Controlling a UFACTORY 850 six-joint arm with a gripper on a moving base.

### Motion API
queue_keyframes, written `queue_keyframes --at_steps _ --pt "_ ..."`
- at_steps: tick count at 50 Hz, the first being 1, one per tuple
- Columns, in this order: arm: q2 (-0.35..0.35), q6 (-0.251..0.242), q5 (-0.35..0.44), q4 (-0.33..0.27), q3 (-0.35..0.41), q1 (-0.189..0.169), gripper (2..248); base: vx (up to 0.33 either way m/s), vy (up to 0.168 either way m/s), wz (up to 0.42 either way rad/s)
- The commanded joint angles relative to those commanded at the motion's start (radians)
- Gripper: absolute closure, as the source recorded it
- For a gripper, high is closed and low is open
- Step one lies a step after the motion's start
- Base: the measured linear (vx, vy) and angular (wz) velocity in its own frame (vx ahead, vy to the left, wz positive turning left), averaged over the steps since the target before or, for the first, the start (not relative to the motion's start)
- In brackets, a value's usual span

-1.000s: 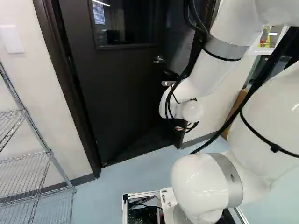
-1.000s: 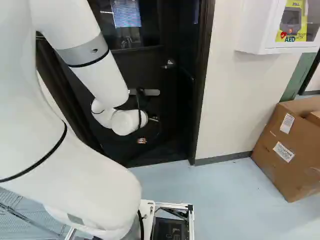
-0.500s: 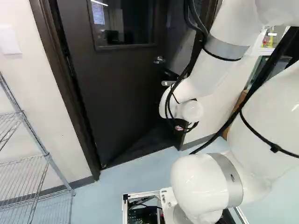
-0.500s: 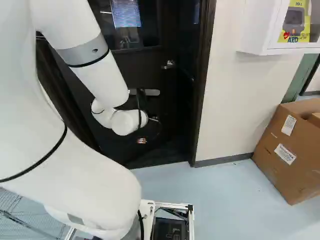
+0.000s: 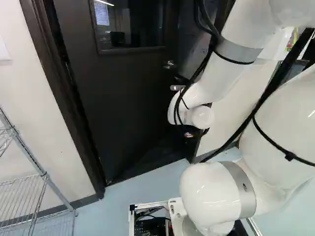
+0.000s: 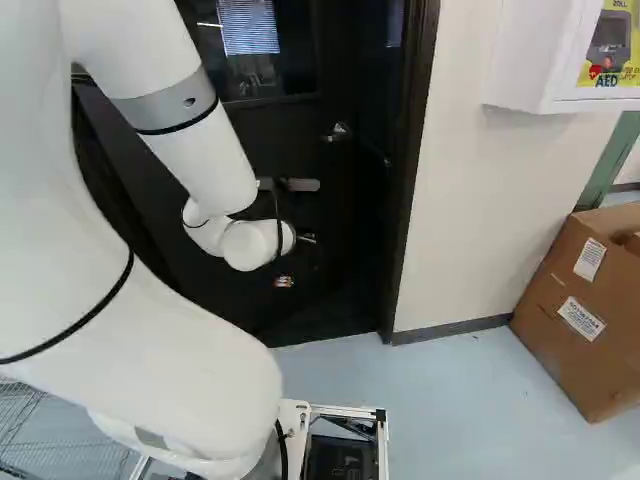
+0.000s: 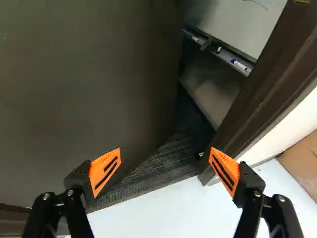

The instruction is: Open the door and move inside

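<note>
the door (image 5: 118,103) is ajar, from what i can see: it stands swung inward, ahead of the arm (image 6: 195,165), and there's a gap between its free edge and the dark frame (image 7: 262,94). so the opening is begun, i'd judge, while moving inside is left to do; the base is on the pale floor (image 6: 470,390) this side of the threshold. the lever handle (image 6: 338,131) sits above the wrist in the right base view. the fingers (image 7: 105,168) are spread wide with nothing between them, and i can't tell whether any part of the arm touches the door. next, i reckon, it wants pushing wider as the base rolls in; the frame could catch the arm if the line is off.

through the gap a whiteboard tray (image 7: 225,56) holds markers (image 7: 238,64). by the wall outside is a cardboard box (image 6: 580,320), its contents hidden from me, and above hangs a white cabinet (image 6: 525,60) with a dark device on yellow inside.
</note>
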Motion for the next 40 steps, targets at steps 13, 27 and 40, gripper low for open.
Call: queue_keyframes --at_steps 13,27,40 --pt "0.000 0.000 0.000 0.000 0.000 0.000 3 0.139 0.070 -0.026" --pt "0.000 0.000 0.000 0.000 0.000 0.000 3 0.126 0.090 -0.024" --pt "0.000 0.000 0.000 0.000 0.000 0.000 3 0.113 0.070 -0.112"
